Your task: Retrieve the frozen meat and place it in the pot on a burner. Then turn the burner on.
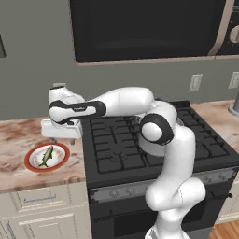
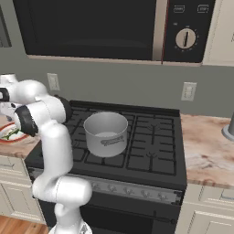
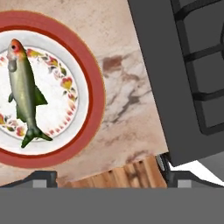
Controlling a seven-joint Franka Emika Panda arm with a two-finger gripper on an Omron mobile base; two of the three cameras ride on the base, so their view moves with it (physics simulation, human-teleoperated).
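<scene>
The frozen meat (image 3: 24,92), a slim greenish fish, lies on a red-rimmed white plate (image 3: 94,87) on the counter left of the stove; it also shows as the fish (image 1: 46,156) in the left base view. My gripper (image 1: 59,138) hangs above the counter between plate and stove, a little to the fish's right. It is open, its tips (image 3: 39,178) far apart with nothing between them. The steel pot (image 2: 106,133) stands on the black grate in the middle of the stove, well right of the gripper.
The black stove (image 1: 116,149) has a row of knobs (image 2: 123,189) along its front panel. A microwave (image 2: 91,27) hangs above it. Marble counter (image 1: 18,135) runs on both sides, with a grey object (image 2: 230,125) at the far right.
</scene>
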